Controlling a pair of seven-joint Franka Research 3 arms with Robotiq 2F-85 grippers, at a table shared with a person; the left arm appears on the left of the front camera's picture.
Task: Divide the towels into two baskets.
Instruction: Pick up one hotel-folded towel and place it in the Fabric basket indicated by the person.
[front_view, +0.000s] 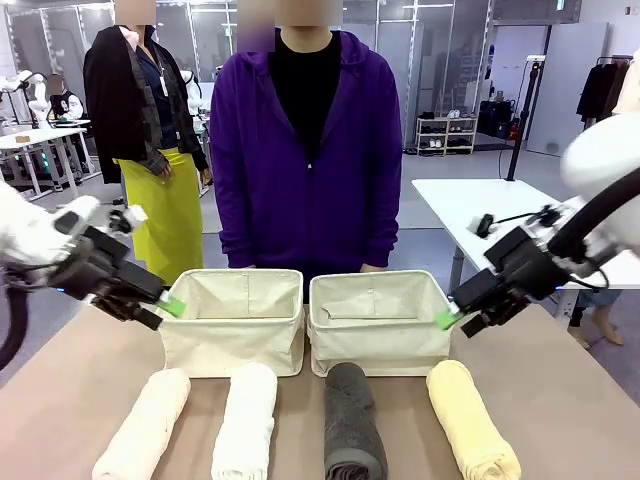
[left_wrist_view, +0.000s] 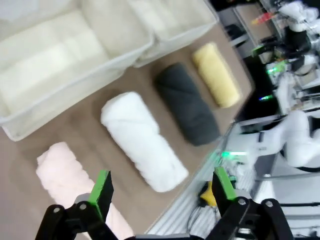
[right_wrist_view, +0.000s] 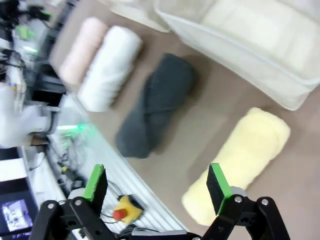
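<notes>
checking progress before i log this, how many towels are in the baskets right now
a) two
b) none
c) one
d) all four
b: the peach towel, white towel, dark grey towel and yellow towel all lie in a row on the table, in front of the left basket and right basket, whose insides show bare fabric.

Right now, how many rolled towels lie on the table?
4, in one row before the baskets: peach-cream at the left end, then white, dark grey, pale yellow at the right end. None seems hidden.
</notes>
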